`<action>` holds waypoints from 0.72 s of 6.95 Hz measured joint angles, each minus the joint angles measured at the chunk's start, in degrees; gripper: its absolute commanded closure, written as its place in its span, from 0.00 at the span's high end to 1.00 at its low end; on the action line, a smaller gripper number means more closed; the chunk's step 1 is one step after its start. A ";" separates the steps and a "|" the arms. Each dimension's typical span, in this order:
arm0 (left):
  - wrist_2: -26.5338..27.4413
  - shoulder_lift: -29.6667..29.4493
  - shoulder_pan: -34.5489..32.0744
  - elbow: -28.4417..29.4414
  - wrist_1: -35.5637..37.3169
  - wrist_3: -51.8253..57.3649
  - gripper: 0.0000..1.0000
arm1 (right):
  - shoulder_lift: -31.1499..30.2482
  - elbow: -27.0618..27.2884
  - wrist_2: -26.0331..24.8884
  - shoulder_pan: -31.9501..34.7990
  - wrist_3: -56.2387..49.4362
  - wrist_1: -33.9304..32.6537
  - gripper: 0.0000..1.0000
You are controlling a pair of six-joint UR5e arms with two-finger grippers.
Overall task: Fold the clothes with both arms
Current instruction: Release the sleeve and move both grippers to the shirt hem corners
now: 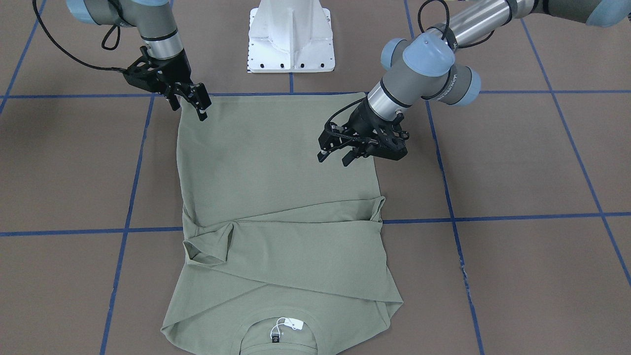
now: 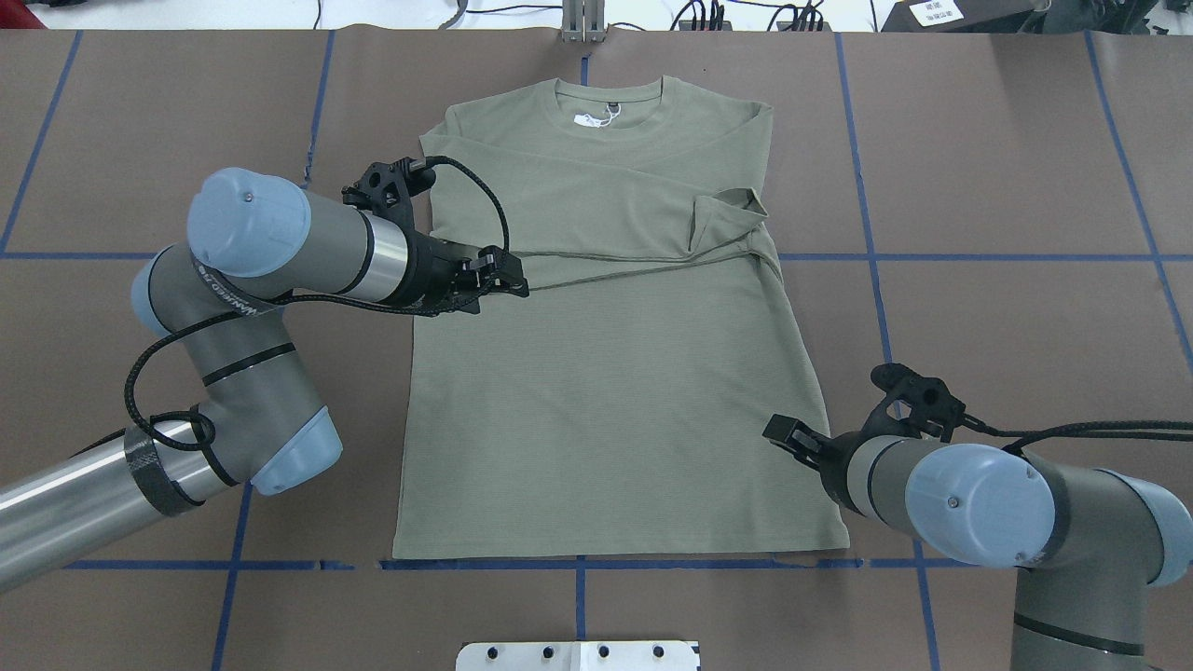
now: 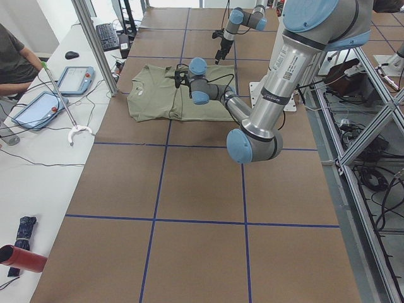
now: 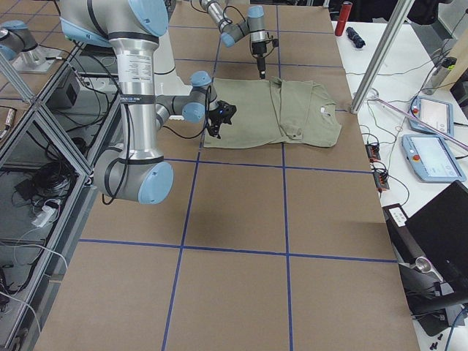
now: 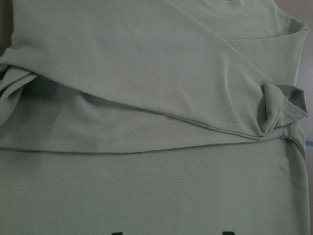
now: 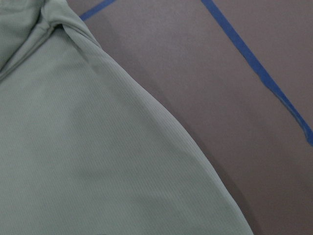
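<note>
On the brown table, btwn the two arms, the green shirt lies flat, hem toward the robot, collar toward the far side. Both sleeves are folded across the chest. One cuff sits puckered and open near the shirt's edge on the robot's right. The front-facing view cuts the collar off at its bottom edge; the white tag and black label inside it still show.

The left gripper hangs over the shirt's body close to its left side edge, fingers spread w/ nothing btwn them. Whether the tips touch the cloth can't be judged. The left wrist view catches only two dark fingertip ends at its bottom edge, well apart, w/ the crossed sleeves filling the rest.

The right gripper is at the shirt's right side edge, toward the hem end. Its fingers look parted, not clamped. Overhead, its own wrist hides most of it and only a black tip pokes out at the cloth's edge. The right wrist view shows no fingers at all, just flat cloth edge, table and blue tape.

Beyond the hem stands the white pedestal base, cropped in both top views. Blue tape lines grid the table. At the side bench a seated person is half cut off, next to two tablets. Both side views show the grippers too small to read.
</note>
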 measured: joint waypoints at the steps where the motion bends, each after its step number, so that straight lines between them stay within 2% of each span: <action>1: -0.01 0.17 0.13 0.05 -0.11 -0.18 0.75 | -1.42 0.04 -0.37 -1.28 1.32 -0.06 0.96; 5: 0.08 0.28 0.57 0.58 -0.25 -0.56 0.76 | -4.02 -0.61 -2.88 -7.26 7.49 -0.08 0.88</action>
